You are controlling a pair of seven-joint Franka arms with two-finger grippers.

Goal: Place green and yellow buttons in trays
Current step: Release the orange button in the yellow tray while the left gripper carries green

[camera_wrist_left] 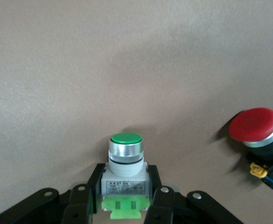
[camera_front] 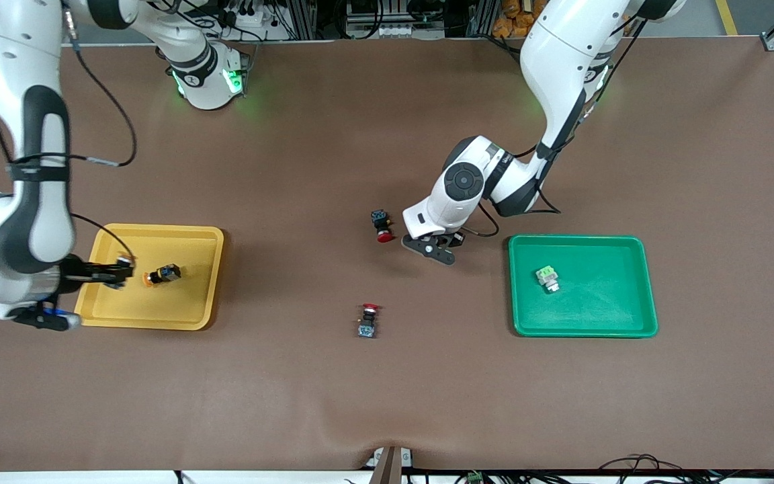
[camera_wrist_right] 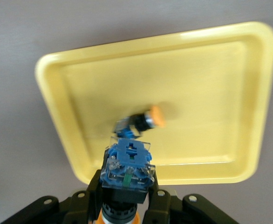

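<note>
My left gripper [camera_front: 438,246] is low over the bare mat between a red-capped switch and the green tray [camera_front: 635,323]. In the left wrist view it [camera_wrist_left: 126,189] is shut on a green button [camera_wrist_left: 126,168], silver-grey with a light-green end. Another green button [camera_front: 547,279] lies in the green tray. My right gripper [camera_front: 120,269] is over the yellow tray [camera_front: 158,235], near its rim at the right arm's end. In the right wrist view it [camera_wrist_right: 126,189] is shut on a yellow button [camera_wrist_right: 127,170], blue end up. Another yellow button [camera_front: 162,274] lies in the yellow tray [camera_wrist_right: 127,70], also in the right wrist view [camera_wrist_right: 143,120].
Two dark switches with red caps lie mid-table: one [camera_front: 381,225] beside my left gripper, also in the left wrist view [camera_wrist_left: 257,128], and one [camera_front: 367,320] nearer to the front camera. The brown mat has a raised fold at its front edge [camera_front: 387,447].
</note>
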